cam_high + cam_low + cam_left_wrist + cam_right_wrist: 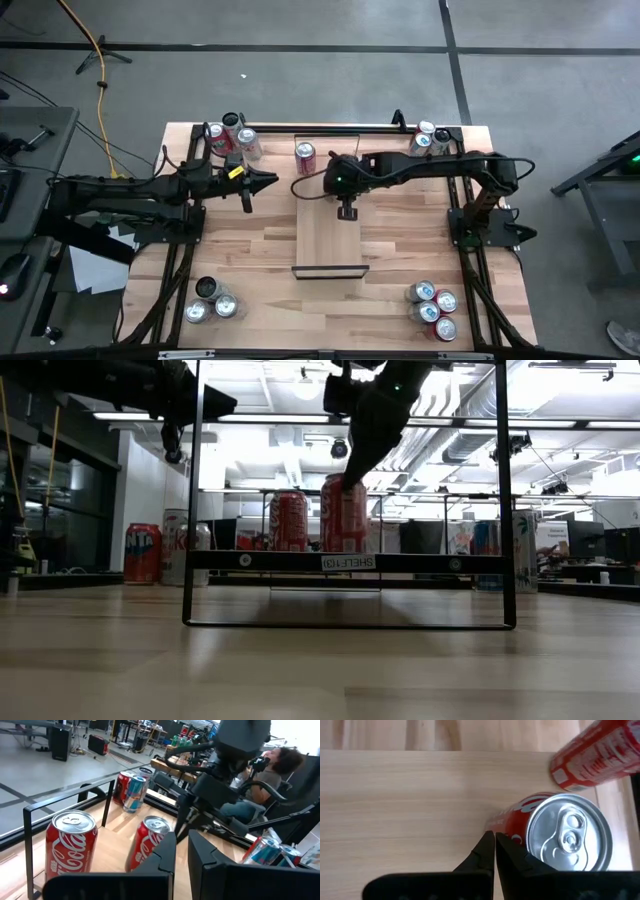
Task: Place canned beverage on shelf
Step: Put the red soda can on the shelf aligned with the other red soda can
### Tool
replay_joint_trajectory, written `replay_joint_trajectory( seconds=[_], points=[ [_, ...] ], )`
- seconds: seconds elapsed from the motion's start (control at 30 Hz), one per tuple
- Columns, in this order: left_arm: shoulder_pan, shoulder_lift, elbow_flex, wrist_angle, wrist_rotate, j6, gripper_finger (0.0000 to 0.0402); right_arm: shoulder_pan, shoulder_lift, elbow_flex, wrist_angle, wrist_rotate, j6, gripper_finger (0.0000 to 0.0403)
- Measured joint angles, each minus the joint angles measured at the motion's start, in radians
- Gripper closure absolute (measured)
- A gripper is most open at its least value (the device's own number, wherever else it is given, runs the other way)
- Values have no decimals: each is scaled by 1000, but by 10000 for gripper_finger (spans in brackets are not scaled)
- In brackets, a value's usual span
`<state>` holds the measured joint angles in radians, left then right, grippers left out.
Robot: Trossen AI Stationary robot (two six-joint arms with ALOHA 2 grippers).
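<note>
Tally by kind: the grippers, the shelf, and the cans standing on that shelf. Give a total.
Dark two-finger grippers: 2, left gripper and right gripper
Pale plain-wood shelf with black rails: 1
Red soda cans on it: 2
Total: 5

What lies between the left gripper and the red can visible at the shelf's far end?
Only bare tabletop and the edge of the shelf; the high view shows no object between the shut left gripper and the red can.
</note>
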<state>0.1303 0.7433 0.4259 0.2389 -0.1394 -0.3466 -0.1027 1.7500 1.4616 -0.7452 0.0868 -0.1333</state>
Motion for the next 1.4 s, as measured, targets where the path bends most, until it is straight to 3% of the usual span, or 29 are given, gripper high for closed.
replay_joint_trajectory(
  seconds=[0.57,1.4],
  points=[
    [0,0,0,-1,-57,0,401,-101,3,1,48,1,-33,403],
    [1,5,0,-2,-58,-19,401,-137,51,1,60,63,-132,403]
  ],
)
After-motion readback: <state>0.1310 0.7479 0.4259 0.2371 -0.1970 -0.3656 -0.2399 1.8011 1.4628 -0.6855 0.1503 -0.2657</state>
